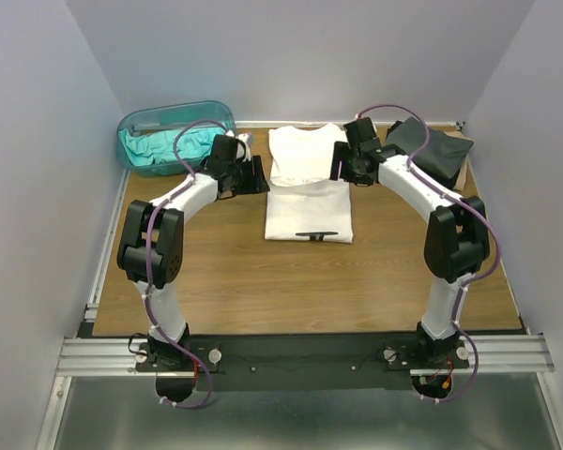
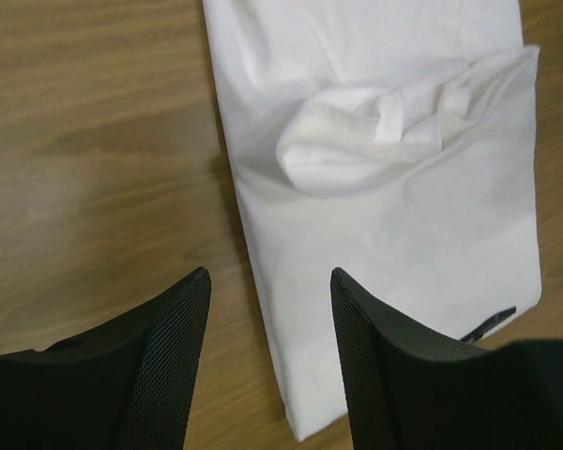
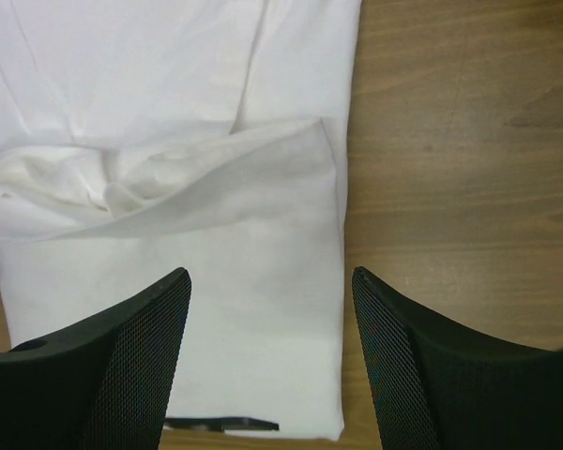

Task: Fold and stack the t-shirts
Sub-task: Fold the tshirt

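We reference all directions to the top view, with 12 o'clock at the far wall; the white shirt (image 1: pixel 308 202) lies flat on the table (image 1: pixel 235 281) just beyond centre, towards 12 o'clock; its far part is doubled over, and a loose, rumpled fold runs across its width; a small black print mark (image 1: pixel 316 234) sits at its 6 o'clock edge. The left gripper (image 2: pixel 267 277) hangs at the 9 o'clock side of the white shirt, just beside its edge; its jaws stand apart with only bare wood and the cloth edge beneath them, gripping nothing. The right gripper (image 3: pixel 272 277) hangs at the 3 o'clock side, over the shirt's edge; its jaws are likewise spread and hold nothing; the fingertips are raised above the cloth, not touching it. The tub (image 1: pixel 129 127) stands at 10 o'clock in the far corner, with a teal shirt (image 1: pixel 155 148) bunched inside it. A dark shirt (image 1: pixel 430 150) lies at 2 o'clock near the far corner, partly hidden behind the right arm.
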You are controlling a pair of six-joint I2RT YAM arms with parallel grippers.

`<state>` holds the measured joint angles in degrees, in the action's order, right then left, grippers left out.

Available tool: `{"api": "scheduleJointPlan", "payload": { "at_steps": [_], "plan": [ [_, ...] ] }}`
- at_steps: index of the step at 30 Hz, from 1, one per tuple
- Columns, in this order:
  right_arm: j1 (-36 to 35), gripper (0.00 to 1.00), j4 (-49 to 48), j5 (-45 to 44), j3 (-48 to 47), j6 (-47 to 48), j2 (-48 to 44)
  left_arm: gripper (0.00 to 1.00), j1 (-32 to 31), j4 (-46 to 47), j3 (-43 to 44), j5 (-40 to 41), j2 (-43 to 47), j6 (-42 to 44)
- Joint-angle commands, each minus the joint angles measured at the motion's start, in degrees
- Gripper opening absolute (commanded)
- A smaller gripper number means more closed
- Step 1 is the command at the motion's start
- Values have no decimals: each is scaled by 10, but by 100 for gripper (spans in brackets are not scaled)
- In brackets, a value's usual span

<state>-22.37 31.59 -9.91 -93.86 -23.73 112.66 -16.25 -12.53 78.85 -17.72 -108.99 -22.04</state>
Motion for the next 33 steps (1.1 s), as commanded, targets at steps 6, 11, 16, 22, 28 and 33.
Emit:
{"api": "scheduleJointPlan", "payload": {
  "at_steps": [6,11,16,22,28,33],
  "plan": [
    [3,76,2,81,147,-20,-88,63,-22,47,-162,-41,78,-9],
    [2,74,0,86,213,-34,-117,63,-33,54,-201,-47,98,-17],
    [2,65,-10,96,276,-53,-143,62,-41,57,-223,-53,103,-22],
    [2,59,-25,113,309,-66,-152,60,-53,56,-238,-45,104,-34],
    [3,55,-36,116,320,-70,-141,58,-65,46,-247,-33,97,-43],
    [2,50,-50,122,336,-71,-124,51,-76,50,-244,-30,79,-43]
  ]
}}
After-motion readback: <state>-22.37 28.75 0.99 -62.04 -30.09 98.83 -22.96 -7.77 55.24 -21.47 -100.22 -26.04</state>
